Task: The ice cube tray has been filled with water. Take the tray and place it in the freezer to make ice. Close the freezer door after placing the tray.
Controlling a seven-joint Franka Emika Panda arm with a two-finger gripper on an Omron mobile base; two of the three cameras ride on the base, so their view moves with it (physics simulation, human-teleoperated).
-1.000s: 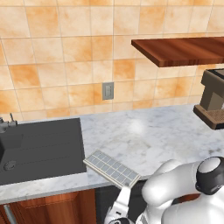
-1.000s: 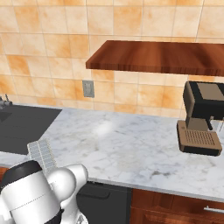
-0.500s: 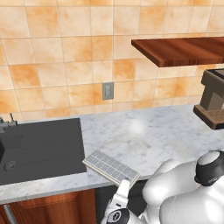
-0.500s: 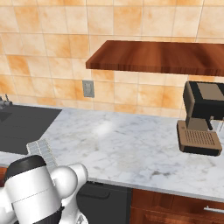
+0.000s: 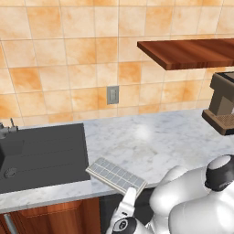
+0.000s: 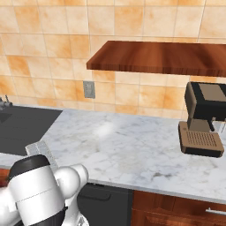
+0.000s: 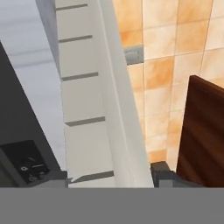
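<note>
Gripping the ice cube tray (image 5: 116, 175) by its end, my fingers (image 7: 162, 174) are spread wide around it at the counter's (image 5: 151, 141) front edge, beside the sink (image 5: 43, 155). Carrying it to the freezer and shutting the door are still waiting.

pale grey-white ice cube tray (image 5: 116, 176), marbled white counter (image 5: 151, 146).

Bright even rendered light, soft shadows, sharp

Ice cube tray (image 6: 43, 150) at marble counter (image 6: 132, 150) front edge, coffee machine (image 6: 204, 119) right, wooden shelf (image 6: 163, 57) above
</note>
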